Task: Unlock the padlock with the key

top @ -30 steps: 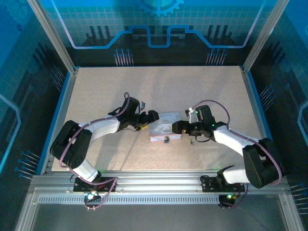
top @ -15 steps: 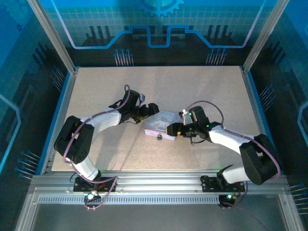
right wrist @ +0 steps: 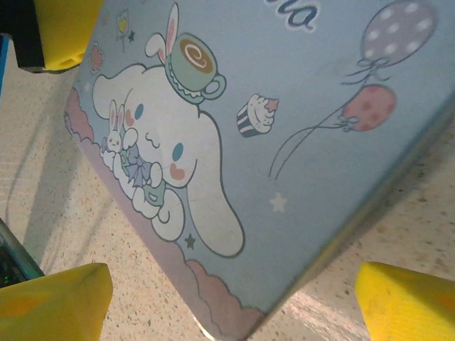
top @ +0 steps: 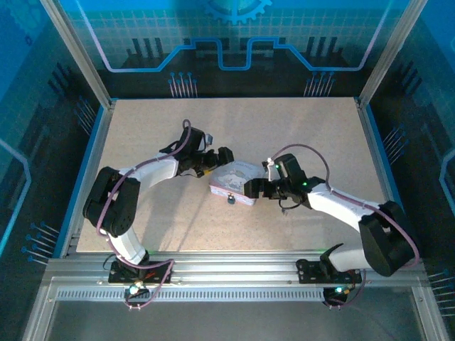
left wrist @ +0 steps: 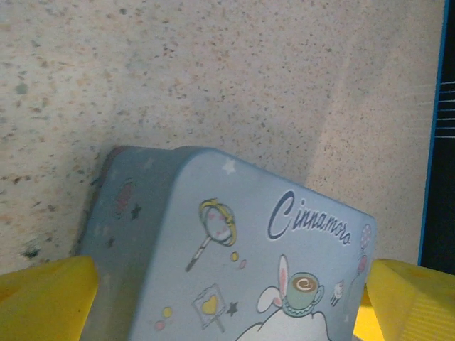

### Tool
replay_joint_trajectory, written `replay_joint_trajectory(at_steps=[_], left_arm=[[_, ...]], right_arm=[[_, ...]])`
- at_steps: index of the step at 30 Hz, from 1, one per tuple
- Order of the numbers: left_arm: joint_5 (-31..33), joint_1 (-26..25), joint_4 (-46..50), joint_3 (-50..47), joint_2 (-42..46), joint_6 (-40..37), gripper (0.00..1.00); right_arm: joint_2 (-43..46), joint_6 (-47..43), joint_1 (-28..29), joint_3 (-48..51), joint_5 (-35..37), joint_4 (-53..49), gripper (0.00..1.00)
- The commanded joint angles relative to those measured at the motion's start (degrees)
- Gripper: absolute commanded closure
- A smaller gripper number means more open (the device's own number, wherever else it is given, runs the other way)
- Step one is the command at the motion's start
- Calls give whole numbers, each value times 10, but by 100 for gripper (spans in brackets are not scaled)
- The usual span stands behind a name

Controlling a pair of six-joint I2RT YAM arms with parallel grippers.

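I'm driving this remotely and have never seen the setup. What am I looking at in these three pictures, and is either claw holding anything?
These are two robot arms bolted at the near edge of a speckled table. Each ends in a claw with two yellow-tipped fingers.

The wide picture looks down from above and behind the arms, with the left arm on the left. The other two pictures come from a camera on each wrist, looking past that arm's own fingers.

On the table lies a pastel cartoon-print tin. The small dark block at its near edge is the padlock.

The left gripper straddles one corner of the tin with its jaws wide. I cannot tell whether it presses the tin. The right gripper is open around the opposite corner, with bare table beside each finger.
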State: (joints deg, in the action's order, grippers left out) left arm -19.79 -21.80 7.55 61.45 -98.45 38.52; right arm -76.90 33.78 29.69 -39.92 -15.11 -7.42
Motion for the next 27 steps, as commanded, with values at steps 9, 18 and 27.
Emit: replay_joint_trajectory(at_steps=[9, 18, 27], left_arm=[[33, 12, 13, -76, 164, -17, 1], [58, 11, 22, -168, 294, -7, 1], [62, 11, 35, -181, 307, -8, 1]], right_arm=[[96, -19, -6, 16, 124, -220, 23], [95, -7, -44, 58, 148, -246, 46], [47, -18, -60, 54, 134, -237, 55]])
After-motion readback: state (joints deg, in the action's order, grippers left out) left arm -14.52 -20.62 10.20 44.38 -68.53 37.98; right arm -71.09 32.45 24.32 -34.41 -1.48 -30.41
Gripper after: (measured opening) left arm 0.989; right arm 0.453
